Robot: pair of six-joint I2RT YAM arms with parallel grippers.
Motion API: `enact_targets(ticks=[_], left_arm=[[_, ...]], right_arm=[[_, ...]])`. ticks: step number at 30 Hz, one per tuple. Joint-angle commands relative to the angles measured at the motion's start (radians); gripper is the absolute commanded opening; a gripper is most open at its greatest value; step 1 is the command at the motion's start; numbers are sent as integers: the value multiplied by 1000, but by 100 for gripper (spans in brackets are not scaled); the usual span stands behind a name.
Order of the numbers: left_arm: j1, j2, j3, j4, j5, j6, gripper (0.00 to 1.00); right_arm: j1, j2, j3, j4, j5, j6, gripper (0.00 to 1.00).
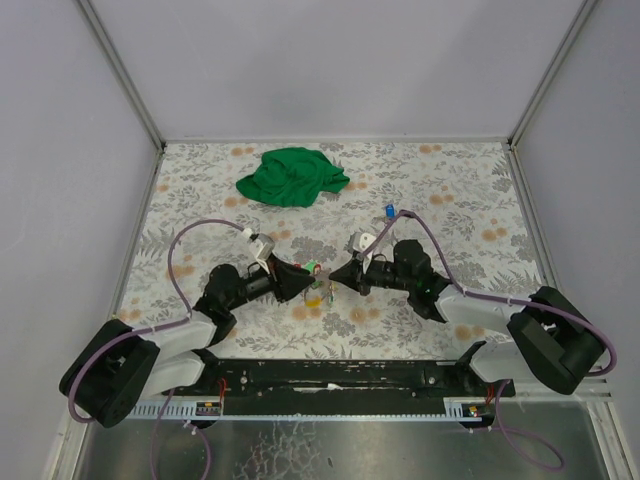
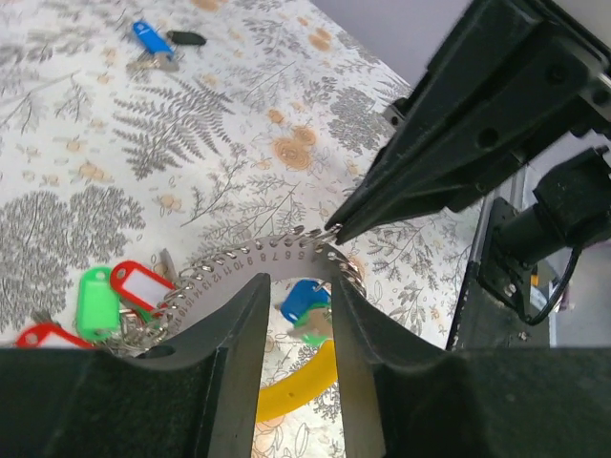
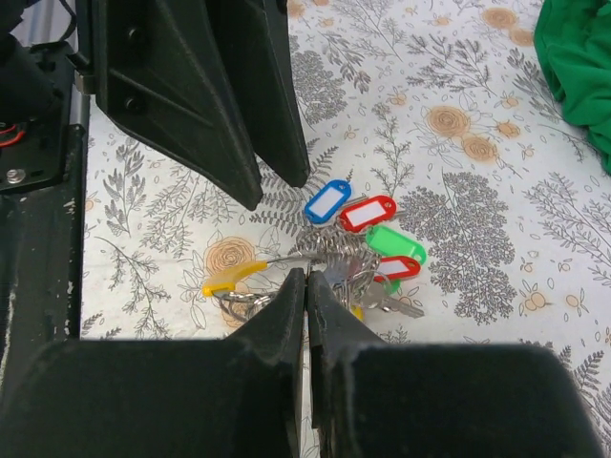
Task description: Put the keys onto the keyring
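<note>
The keyring (image 3: pixel 329 250) is a grey wire coil held up above the table; in the left wrist view it (image 2: pixel 250 261) shows as a numbered grey band edged with metal loops. Keys with blue (image 3: pixel 327 200), red (image 3: pixel 368 213), green (image 3: pixel 394 240) and yellow (image 3: pixel 232 278) heads hang bunched on it (image 1: pixel 315 272). My right gripper (image 3: pixel 306 274) is shut on a thin wire of the ring; it also shows from above (image 1: pixel 333 277). My left gripper (image 2: pixel 298 281) stands just over the band with its jaws apart, a blue head (image 2: pixel 304 298) showing between them.
A loose blue key (image 1: pixel 388 211) lies behind the right arm, next to a black tag (image 2: pixel 184 38). A green cloth (image 1: pixel 292 176) lies at the back of the floral table. The two grippers (image 1: pixel 305 282) face each other tip to tip. A metal rail runs along the near edge.
</note>
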Motion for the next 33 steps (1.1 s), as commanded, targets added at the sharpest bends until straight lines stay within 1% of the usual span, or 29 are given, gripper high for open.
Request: enact_targets(ticks=[1,3,9,13,20,25,29,33], left_arm=[[15,-6,-25,185,103,156,32],[30,19,-18,236,155,174,33],[73,110,49,279,339,202,33],[79,148,93,290,423,200,35],[79,193,129,323,490,181,35],[81,241,144,422,544,115,32],[80,263,147,424,547,112,28],[80,278,149,435,533,103,27]], right_arm=[[-41,-28,29,103,-135,-9,2],[-55,-30,33,113,-178,-8,2],[-78,-31,70,78,-291,-19,2],[-84,-45,89,51,-345,-26,2],[-84,-43,118,24,-390,-44,2],[-84,-24,127,53,-425,-28,2],[-84,-13,127,58,-432,-30,2],[-84,-2,127,64,-441,-30,2]])
